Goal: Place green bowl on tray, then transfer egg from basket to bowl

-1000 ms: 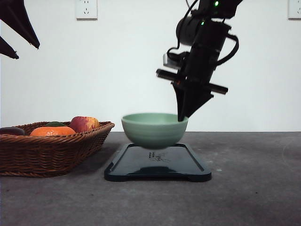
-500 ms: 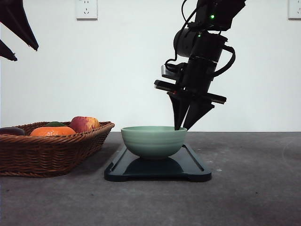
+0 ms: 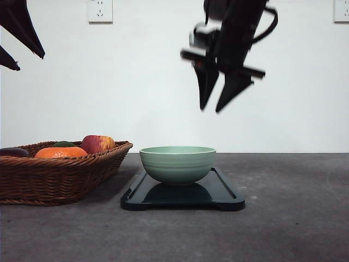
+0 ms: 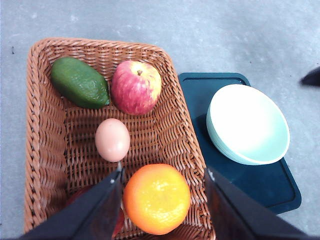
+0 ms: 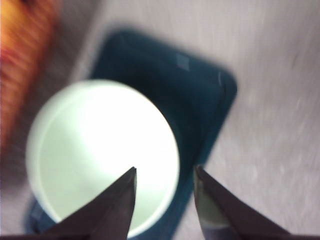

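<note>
green bowl (image 3: 178,164) sits upright on the tray (image 3: 223,197), on the bench (image 3: 294,218). right gripper (image 3: 212,109) hangs above the bowl, fingers apart, holding nothing. egg (image 4: 112,139) lies in the basket (image 4: 42,130) between apple (image 4: 136,87) and orange (image 4: 156,198). left gripper (image 4: 162,175) above the basket, fingers apart.

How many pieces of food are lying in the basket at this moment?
4 clearly: avocado and apple at one end, egg in the middle, orange at the other. A dark item beside the orange is mostly hidden behind the left end effector.
</note>
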